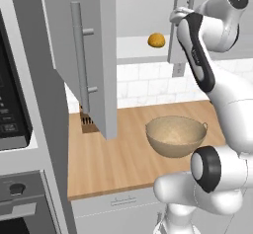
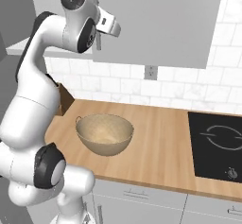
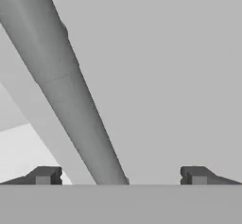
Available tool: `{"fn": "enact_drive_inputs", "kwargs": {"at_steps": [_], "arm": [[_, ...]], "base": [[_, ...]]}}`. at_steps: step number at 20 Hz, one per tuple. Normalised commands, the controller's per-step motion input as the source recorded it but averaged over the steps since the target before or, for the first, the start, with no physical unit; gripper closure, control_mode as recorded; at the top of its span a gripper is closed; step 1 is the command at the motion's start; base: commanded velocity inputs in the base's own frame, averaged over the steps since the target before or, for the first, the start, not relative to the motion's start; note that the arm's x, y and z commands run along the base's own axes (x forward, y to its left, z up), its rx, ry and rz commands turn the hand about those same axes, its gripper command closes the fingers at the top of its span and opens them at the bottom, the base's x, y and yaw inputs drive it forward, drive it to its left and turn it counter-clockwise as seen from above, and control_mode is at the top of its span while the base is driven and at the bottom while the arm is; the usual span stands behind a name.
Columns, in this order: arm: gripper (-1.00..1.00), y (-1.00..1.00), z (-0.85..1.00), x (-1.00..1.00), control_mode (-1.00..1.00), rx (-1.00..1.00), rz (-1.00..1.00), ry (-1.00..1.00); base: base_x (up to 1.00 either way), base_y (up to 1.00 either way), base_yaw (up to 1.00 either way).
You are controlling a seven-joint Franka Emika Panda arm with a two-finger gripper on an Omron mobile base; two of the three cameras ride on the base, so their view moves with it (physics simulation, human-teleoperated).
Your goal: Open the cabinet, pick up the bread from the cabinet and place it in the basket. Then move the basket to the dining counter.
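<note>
The cabinet's left door (image 1: 101, 40) is swung wide open, and the bread (image 1: 156, 40), a small golden bun, sits on the shelf inside. The right door (image 2: 156, 20) is closed. My gripper (image 1: 174, 17) (image 2: 115, 28) is up at that door's silver bar handle (image 3: 71, 90). It stands open, and the bar passes between its fingertips (image 3: 45, 175) without either one touching it. The tan woven basket (image 1: 176, 136) (image 2: 105, 133) rests empty on the wooden worktop below. The dining counter is out of view.
The open left door overhangs the worktop's (image 1: 113, 164) left part. A knife block (image 2: 64, 98) stands by the tiled wall. A black hob (image 2: 215, 145) lies to the right of the basket. An oven column (image 1: 20, 129) stands at the far left.
</note>
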Motion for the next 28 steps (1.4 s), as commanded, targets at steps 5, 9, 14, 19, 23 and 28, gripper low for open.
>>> {"fn": "enact_drive_inputs", "kwargs": {"at_steps": [5,9,14,19,23,28], "arm": [[1.00,0.00,-0.20,0.30,-1.00,-0.02,0.02,-0.01],[1.00,0.00,-0.01,0.05,-1.00,0.00,0.00,-0.01],[1.00,-0.02,0.00,-0.06,-1.00,0.00,0.00,-0.01],[1.00,-0.17,0.02,-0.49,-1.00,0.00,0.00,0.00],[1.00,-0.41,0.12,-0.74,-1.00,0.00,0.01,0.00],[1.00,-0.62,0.18,-0.76,-1.00,0.00,0.00,0.00]], "base": [[0.00,0.00,0.00],[0.00,0.00,0.00],[0.00,0.00,0.00],[0.00,0.00,0.00],[0.00,0.00,0.00],[0.00,0.00,0.00]]}}
